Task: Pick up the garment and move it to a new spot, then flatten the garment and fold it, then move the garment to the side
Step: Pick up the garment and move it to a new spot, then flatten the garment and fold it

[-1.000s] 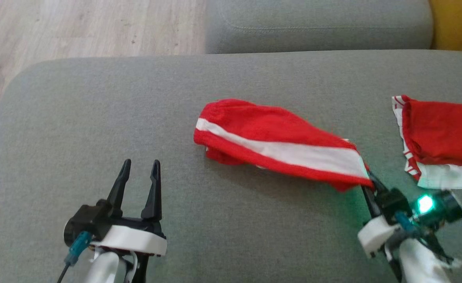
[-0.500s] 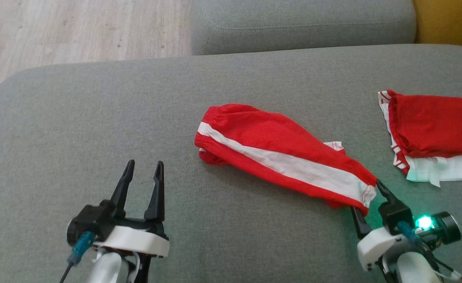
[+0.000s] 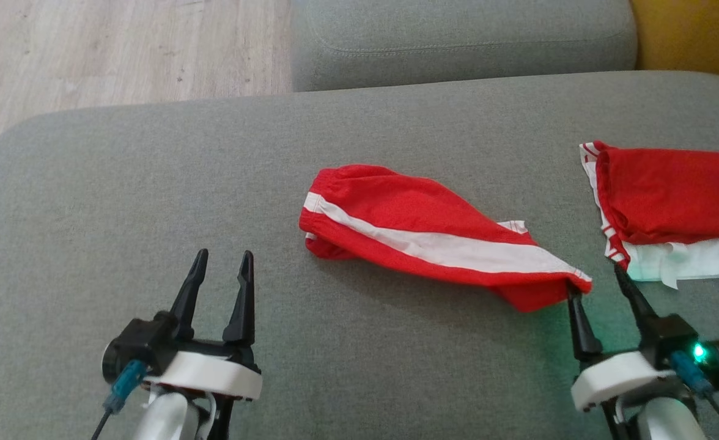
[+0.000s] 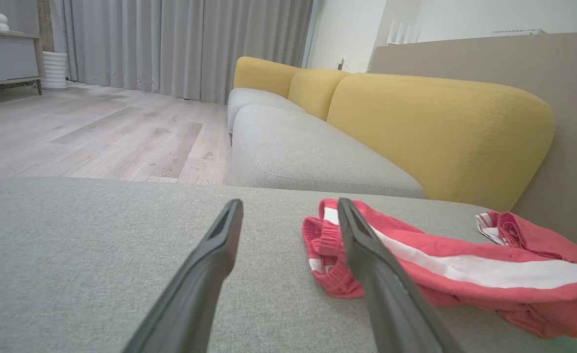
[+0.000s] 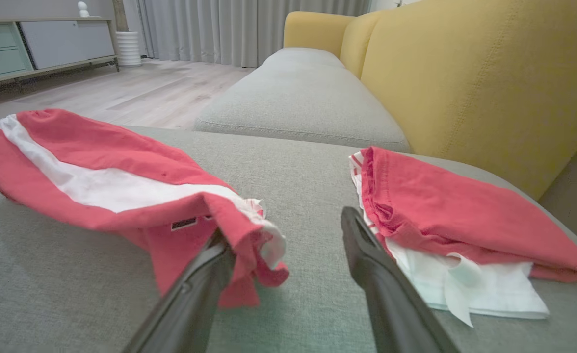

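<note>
Grey fabric sofa cushion (image 3: 151, 183): bears the red shorts with a white side stripe (image 3: 420, 226) at its middle, rumpled, one hem draped over a finger of the right gripper (image 3: 596, 282), jaws apart, clamping nothing. Left gripper (image 3: 224, 255): spread, empty, well apart from the shorts. Judged: relocation likely done; flattening, folding and setting aside outstanding.

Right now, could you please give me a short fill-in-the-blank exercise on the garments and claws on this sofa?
1. The shorts are red with a ____ stripe.
2. The right claw is ____, touching the shorts' hem.
3. In the head view, the folded garment lies to the ____ of the shorts.
4. Both rest on a ____ cushion.
Missing words: white; open; right; grey.
</note>
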Robot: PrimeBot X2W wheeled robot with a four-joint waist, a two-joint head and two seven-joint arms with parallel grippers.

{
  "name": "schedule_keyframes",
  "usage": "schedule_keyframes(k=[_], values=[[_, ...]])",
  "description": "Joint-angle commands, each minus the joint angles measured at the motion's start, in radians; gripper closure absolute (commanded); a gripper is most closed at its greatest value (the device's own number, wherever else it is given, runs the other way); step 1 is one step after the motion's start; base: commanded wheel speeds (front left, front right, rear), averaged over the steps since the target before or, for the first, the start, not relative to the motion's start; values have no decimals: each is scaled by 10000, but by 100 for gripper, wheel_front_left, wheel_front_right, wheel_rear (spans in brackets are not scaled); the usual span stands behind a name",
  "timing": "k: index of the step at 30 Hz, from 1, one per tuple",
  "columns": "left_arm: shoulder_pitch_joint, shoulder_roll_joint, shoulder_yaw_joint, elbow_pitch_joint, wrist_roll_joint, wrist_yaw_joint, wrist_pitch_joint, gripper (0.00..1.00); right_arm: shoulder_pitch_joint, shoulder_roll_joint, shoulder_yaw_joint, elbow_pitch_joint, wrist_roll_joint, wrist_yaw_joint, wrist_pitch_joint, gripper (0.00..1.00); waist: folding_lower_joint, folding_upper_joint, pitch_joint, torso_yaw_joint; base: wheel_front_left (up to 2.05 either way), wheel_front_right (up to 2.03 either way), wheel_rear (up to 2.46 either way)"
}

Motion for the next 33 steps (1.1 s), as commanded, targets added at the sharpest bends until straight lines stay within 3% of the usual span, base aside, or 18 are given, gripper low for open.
schedule_keyframes(k=[1, 8, 14, 33], values=[[-304, 136, 295, -317, -63, 16, -53, 0, -214, -27, 109, -473, 48, -9, -110, 0, 0, 0, 14, -13, 0, 0, 0], [-269, 125, 244, -346, -59, 16, -53, 0, -81, -27, -264, -1674, 1010, -9, -110, 0, 0, 0, -17, -74, 0, 0, 0], [-283, 111, 238, -437, -54, 16, -53, 0, -300, -26, 174, -2440, 1392, -9, -110, 0, 0, 0, -87, -43, 0, 0, 0], [-55, -101, 297, -1197, -47, 16, -53, 0, -459, -26, 530, -2199, 1163, -9, -111, 0, 0, 0, -6, 160, 0, 0, 0]])
